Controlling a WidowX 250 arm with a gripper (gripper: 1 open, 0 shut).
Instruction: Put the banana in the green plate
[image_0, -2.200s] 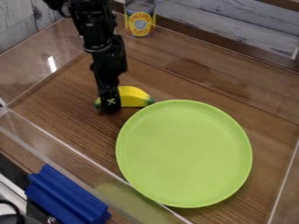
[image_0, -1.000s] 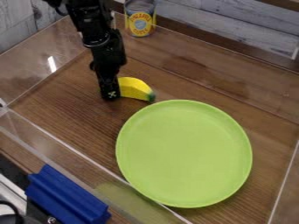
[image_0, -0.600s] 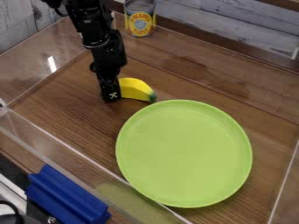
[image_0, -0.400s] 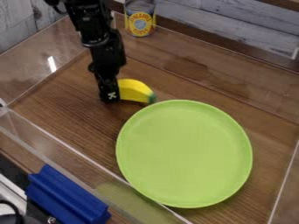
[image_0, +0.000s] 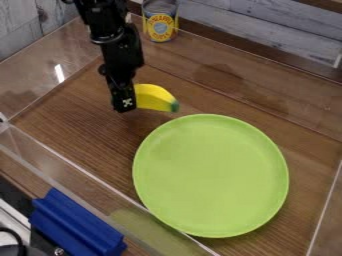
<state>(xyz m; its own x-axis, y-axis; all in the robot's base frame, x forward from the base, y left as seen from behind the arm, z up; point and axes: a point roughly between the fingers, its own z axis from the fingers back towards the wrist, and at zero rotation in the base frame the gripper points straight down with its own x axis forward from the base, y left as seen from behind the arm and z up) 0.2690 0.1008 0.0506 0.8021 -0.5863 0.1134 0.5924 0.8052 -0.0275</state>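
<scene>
- A clear plastic wall (image_0: 27, 105) is running along the left side, fencing in the wooden counter (image_0: 254, 90).
- A blue ridged block (image_0: 74, 232) is sitting at the bottom left, near the front edge, well apart from everything else.
- The black robot arm (image_0: 110, 30) is coming down from the top left, with its end effector (image_0: 124, 102) pointing straight down over the counter.
- The end effector is sitting partly closed, clamping the left end of the banana (image_0: 158, 98); the fingers are dark and narrow, so the exact gap is hard to read.
- The banana is sticking out to the right of the end effector, yellow body tilted, its dark green tip at the lower right end.
- The banana is looking lifted a little off the counter, but I cannot tell for sure whether its right tip is touching the wood.
- The banana is hanging just beside the upper left rim of the green plate (image_0: 211, 175), not over it and not in it.
- A yellow-labelled can (image_0: 160, 24) is standing upright at the back, just right of the arm, against the pale plank wall (image_0: 267, 30).
- The green plate is lying flat at centre right of the counter, nothing on it.
</scene>
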